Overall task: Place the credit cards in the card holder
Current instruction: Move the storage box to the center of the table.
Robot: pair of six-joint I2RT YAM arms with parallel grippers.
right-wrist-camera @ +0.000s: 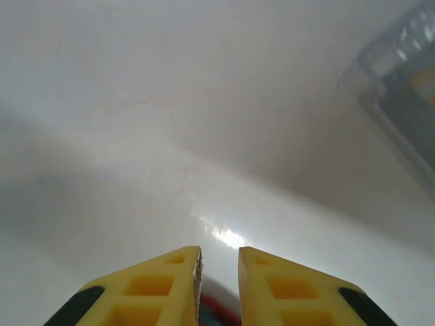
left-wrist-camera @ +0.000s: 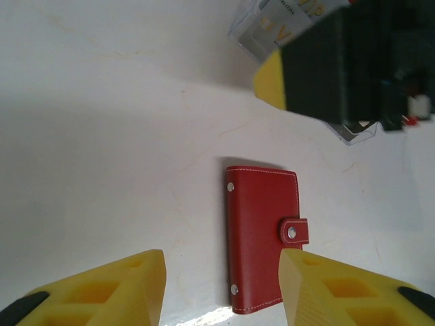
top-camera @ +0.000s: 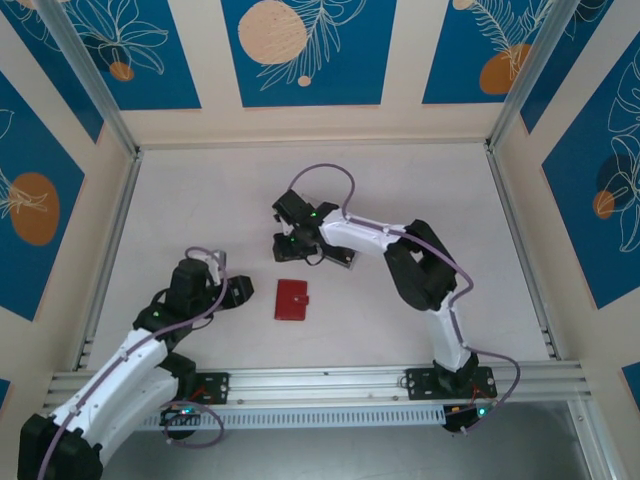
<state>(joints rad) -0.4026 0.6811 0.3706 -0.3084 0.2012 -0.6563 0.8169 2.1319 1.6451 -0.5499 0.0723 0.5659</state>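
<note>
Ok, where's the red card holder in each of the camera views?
Top external: card holder flat on the table, just left of centre.
Left wrist: lower centre-right, snap tab on its right edge.
Right wrist: red sliver at the bottom edge, inside the right gripper; cannot tell if it is the holder.
Shared landmark: clear tray, upper right in both wrist views.

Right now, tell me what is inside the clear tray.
Pale cards with yellow print show in the clear tray, and a dark card at its near end; the right gripper covers its middle, so any contents there are hidden.
</note>
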